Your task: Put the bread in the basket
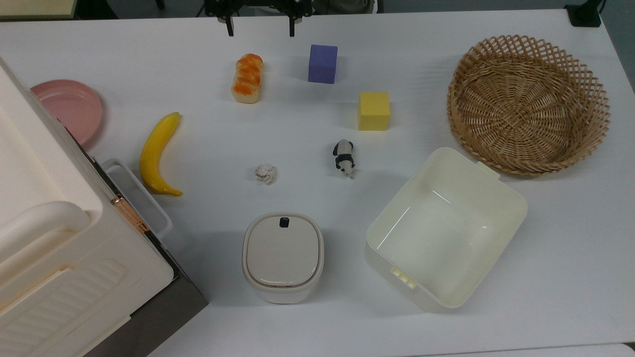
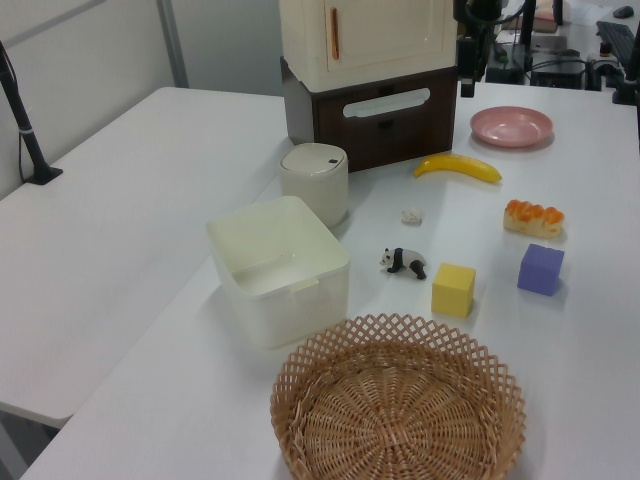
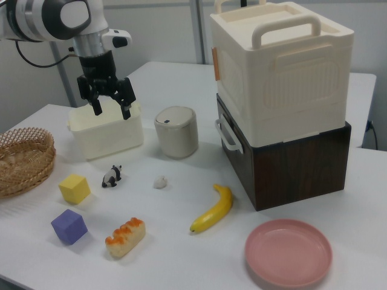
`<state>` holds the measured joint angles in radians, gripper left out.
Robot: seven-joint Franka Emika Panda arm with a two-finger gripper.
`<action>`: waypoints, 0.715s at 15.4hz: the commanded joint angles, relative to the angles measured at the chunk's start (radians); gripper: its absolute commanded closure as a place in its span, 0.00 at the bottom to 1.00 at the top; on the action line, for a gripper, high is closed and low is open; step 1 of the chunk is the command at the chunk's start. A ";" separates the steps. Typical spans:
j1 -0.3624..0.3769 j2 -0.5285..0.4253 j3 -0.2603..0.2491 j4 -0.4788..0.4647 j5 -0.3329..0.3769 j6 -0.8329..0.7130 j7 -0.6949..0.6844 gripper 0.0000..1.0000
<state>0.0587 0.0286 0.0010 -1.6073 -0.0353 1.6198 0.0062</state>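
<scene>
One loaf to move, untouched so far. Going left to right across the top view: pink plate point(image 1: 67, 110) and banana point(image 1: 157, 153) at the far left; then the bread point(image 1: 247, 78), flat on the white table point(image 1: 317, 317), long axis running up-down, glazed top up; then purple cube point(image 1: 322, 63), yellow cube point(image 1: 373, 110), and, well apart at the far right, the basket point(image 1: 528, 104), holding nothing.

Gripper point(image 1: 259, 27) hanging at the top edge of the top view, fingers spread wide and gripping nothing, lined up across the top view's left-right. Bread just below and slightly to the top view's left of it, so probably a short travel toward the loaf plus a descent. Finger line already crossing the loaf's long axis, likely suiting a pinch across the narrow cream sides. Gripper point(image 3: 109, 95) well above the tabletop in the right view, bread point(image 3: 125, 237) low and near the front edge.
</scene>
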 commanded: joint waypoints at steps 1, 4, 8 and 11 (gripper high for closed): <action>0.009 -0.010 -0.013 -0.002 -0.014 0.011 -0.015 0.00; 0.006 -0.012 -0.015 -0.002 -0.014 0.008 -0.015 0.00; -0.002 -0.001 -0.015 0.003 -0.014 0.012 -0.017 0.00; -0.007 -0.001 -0.015 0.004 -0.015 0.014 -0.019 0.00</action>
<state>0.0530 0.0299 -0.0073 -1.6025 -0.0369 1.6202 0.0062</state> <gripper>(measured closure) 0.000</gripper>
